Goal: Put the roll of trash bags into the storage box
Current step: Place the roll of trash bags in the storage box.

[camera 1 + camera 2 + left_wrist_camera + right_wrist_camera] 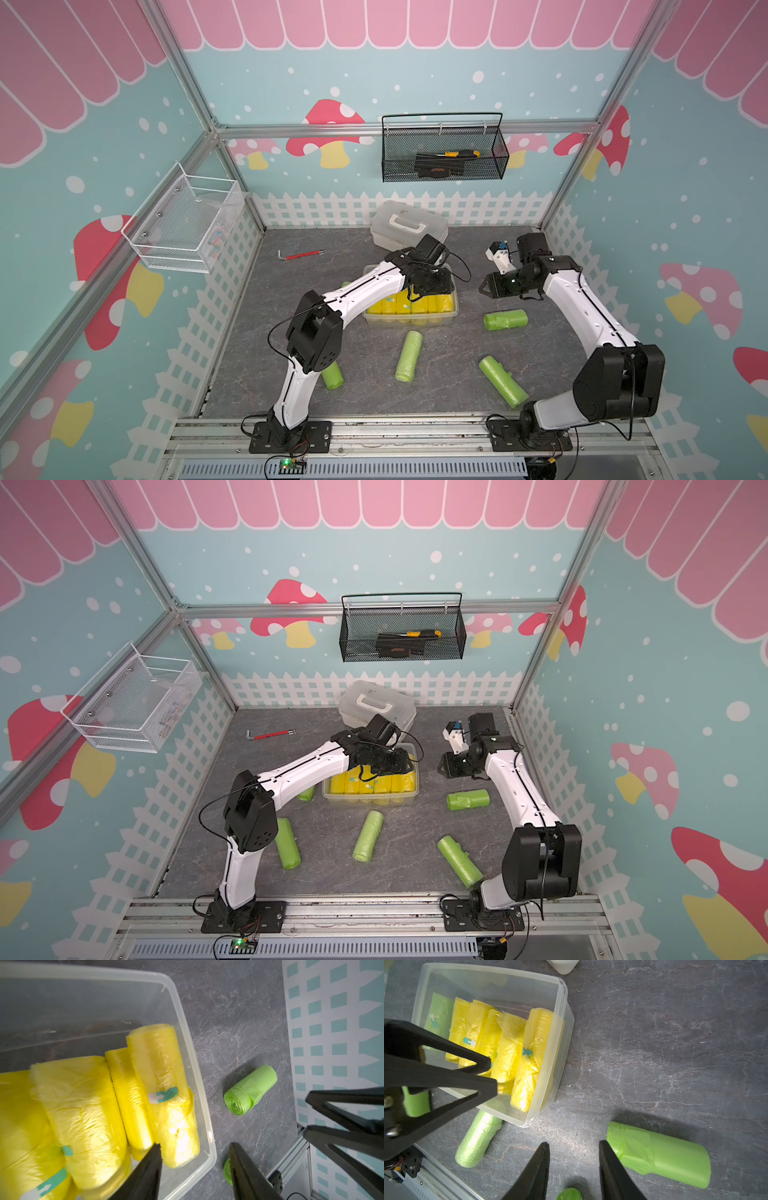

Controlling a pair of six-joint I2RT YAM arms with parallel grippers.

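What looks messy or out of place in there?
Mostly the green rolls: they lie scattered on the table at all angles, outside the storage box, where yellow rolls sit side by side. One green roll has a loose, wrinkled flap. A red hex key lies alone.

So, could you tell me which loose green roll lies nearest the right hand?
The stubby green roll alone near the right hand; the slimmer ones lie farther away.

Clear storage box [453,312] holding yellow rolls [401,305], green roll [505,320] lying nearby
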